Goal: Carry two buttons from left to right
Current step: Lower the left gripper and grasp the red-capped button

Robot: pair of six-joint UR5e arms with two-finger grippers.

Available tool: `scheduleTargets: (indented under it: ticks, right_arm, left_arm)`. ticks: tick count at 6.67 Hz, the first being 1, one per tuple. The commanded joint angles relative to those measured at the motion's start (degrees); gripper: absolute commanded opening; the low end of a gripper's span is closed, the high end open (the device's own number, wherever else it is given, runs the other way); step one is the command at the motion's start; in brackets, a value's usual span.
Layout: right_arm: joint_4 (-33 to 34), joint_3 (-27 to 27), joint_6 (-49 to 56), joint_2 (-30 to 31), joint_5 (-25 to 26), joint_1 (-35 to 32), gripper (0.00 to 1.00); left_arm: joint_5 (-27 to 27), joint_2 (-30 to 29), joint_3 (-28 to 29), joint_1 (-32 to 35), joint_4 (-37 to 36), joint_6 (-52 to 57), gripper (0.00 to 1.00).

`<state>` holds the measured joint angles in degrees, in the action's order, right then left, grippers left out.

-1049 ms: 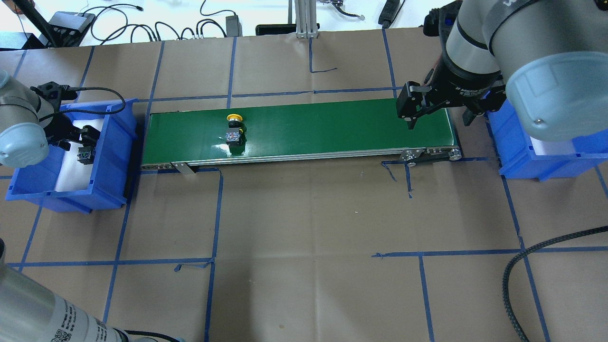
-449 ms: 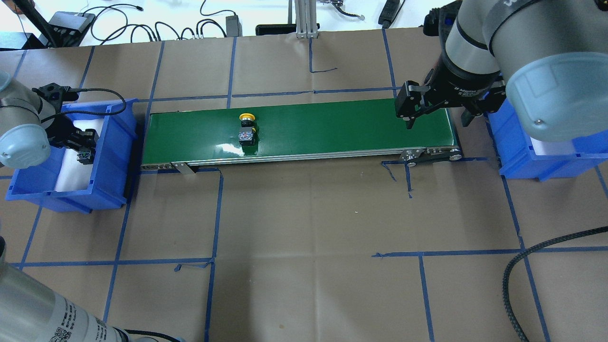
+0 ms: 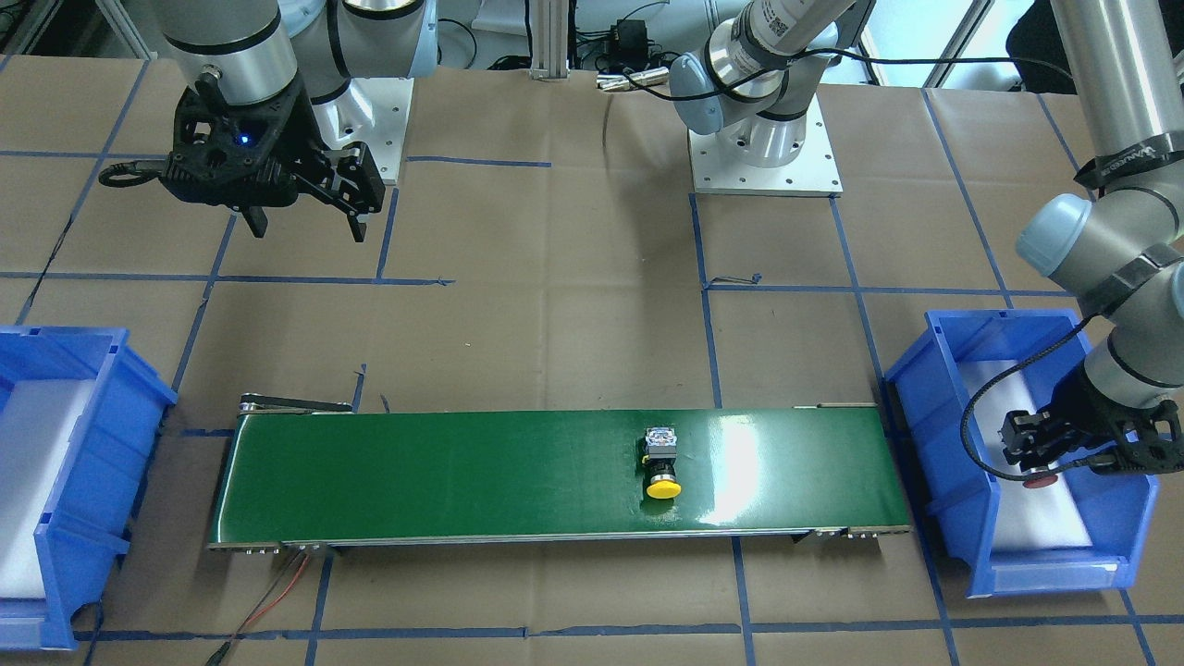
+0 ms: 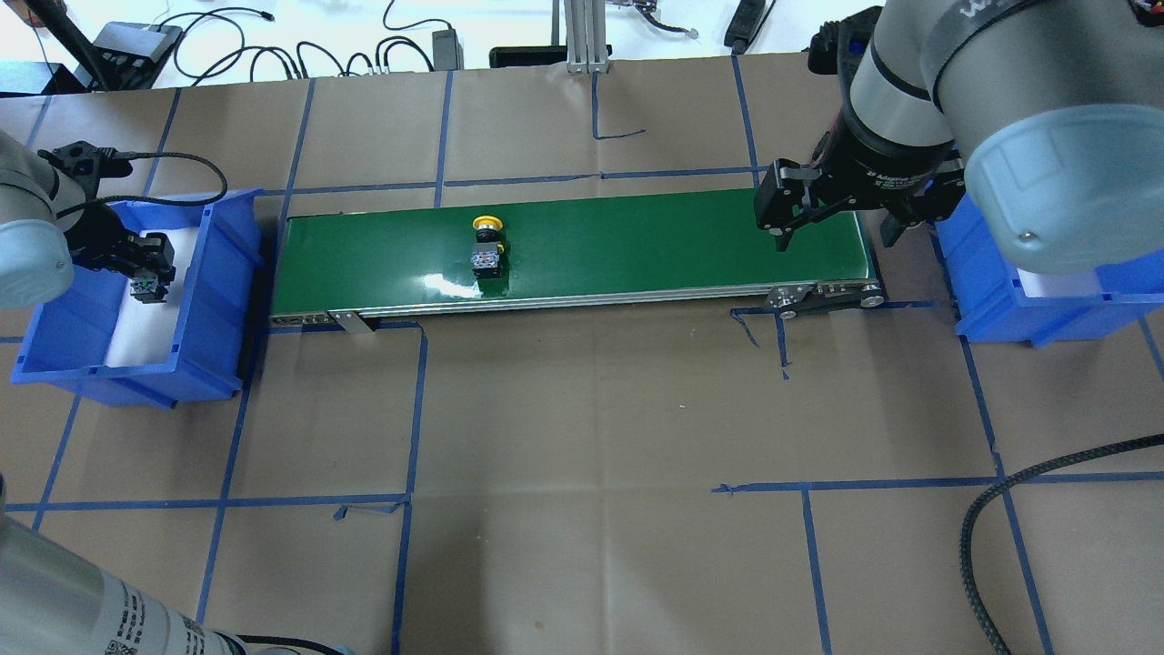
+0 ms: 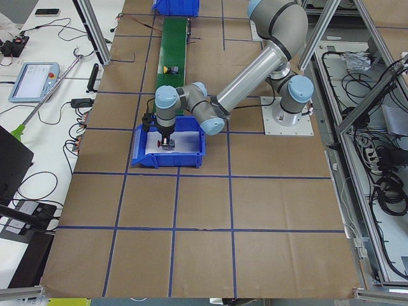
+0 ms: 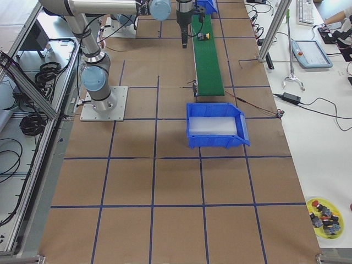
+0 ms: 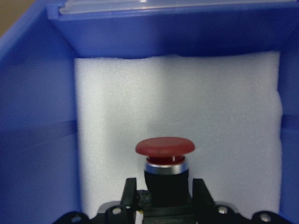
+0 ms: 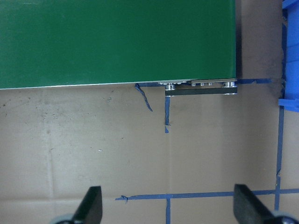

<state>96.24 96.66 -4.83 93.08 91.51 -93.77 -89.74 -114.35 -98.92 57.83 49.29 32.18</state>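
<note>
At far left, inside a blue bin (image 4: 214, 300) lined with white foam (image 7: 187, 93), the left arm's fingers (image 7: 129, 193) are closed on the black body of the red button (image 7: 165, 147), holding it cap-forward over the foam. Next along, the yellow button (image 4: 486, 247) lies on its side on the green conveyor belt (image 4: 655, 241), left of the belt's middle, cap toward the far edge. By the belt's right end, the right arm's fingers (image 8: 93, 203) hang spread wide and hold nothing, above the paper-covered desk (image 4: 591, 409). A second blue bin (image 4: 1000, 305) sits at far right.
</note>
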Motion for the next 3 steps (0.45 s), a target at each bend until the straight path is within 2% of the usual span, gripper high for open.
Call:
scheduleTargets:
  ticks: [1,3]
  right_arm:
    - [0.0,0.11,-0.18,-0.09,0.07,0.07,1.0]
    - [0.0,0.11,-1.41,-1.4,0.07,0.07,1.0]
  left_arm:
    - [-0.34,4.89,4.23,0.0,10.24,0.07,0.1]
    - [-0.52,8.25,12.31,0.26,24.21,-0.37,0.1]
